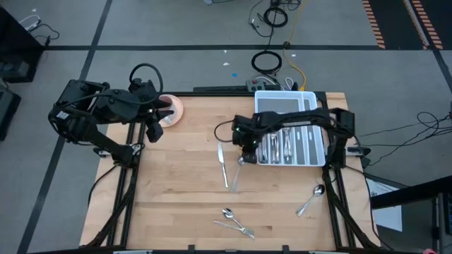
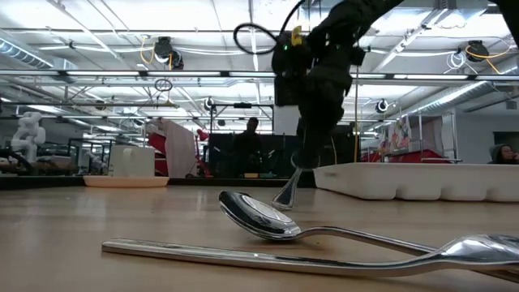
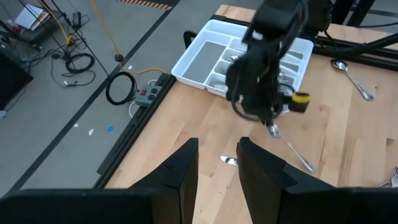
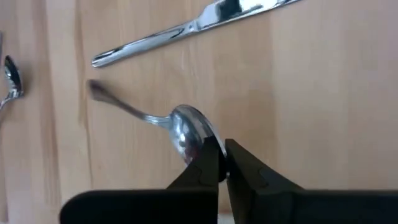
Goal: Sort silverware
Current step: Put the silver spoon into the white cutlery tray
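My right gripper (image 1: 242, 149) reaches across the white divided tray (image 1: 316, 106) and is shut on a silver spoon (image 1: 236, 173) at mid-table. A table knife (image 1: 222, 164) lies flat just left of that spoon. Another spoon (image 1: 311, 200) lies near the right edge. One more spoon (image 1: 227, 212) and a fork (image 1: 236, 227) lie by the near edge. More silverware (image 1: 286, 144) sits in the tray's compartments. My left gripper (image 3: 217, 163) is open, waiting over the far left by the pink dish (image 1: 169, 109). My right gripper pinches the spoon's bowl (image 4: 189, 134) between its two fingers, at the bowl's rim, coming from above and pointing down. The spoon slants down from the fingers, handle end (image 4: 96, 88) lowest, near the tabletop (image 2: 285, 195); whether it touches the wood I cannot tell.
The tray takes up the table's far right corner. The pink dish stands at the far left. A power strip and cables (image 1: 268, 67) lie on the floor beyond the far edge. Bare wood (image 1: 169, 190) spreads over the table's left and middle.
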You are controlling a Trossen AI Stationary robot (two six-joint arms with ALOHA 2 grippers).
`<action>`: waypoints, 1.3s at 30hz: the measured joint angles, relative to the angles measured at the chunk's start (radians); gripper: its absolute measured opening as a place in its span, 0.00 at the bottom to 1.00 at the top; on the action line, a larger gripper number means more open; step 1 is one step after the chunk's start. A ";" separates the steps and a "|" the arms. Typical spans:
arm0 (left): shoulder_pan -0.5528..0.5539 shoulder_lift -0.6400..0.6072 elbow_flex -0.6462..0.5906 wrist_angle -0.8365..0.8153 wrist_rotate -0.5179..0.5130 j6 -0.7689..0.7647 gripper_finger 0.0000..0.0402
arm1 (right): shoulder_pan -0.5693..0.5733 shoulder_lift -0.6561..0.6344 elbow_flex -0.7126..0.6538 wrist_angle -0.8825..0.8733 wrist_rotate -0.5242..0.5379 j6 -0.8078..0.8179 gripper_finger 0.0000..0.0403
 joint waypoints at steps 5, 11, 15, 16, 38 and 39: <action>0.000 0.000 0.000 0.000 0.001 0.000 0.29 | -0.025 -0.118 0.039 -0.155 0.009 -0.069 0.00; 0.000 0.000 0.000 0.000 0.001 0.000 0.29 | -0.075 -0.296 0.054 -0.359 -0.002 -0.106 0.00; 0.000 0.000 0.000 0.000 0.002 0.000 0.29 | -0.122 -0.418 0.054 -0.472 0.000 -0.133 0.00; 0.000 0.000 0.000 0.000 0.002 0.000 0.29 | -0.140 -0.447 0.054 -0.501 0.006 -0.140 0.00; 0.000 0.000 0.000 0.000 -0.005 -0.056 0.29 | -0.610 -0.330 0.055 -0.841 0.226 -0.638 0.00; 0.000 0.000 0.000 0.000 -0.005 -0.057 0.29 | -0.617 -0.313 0.055 -0.837 0.225 -0.659 0.00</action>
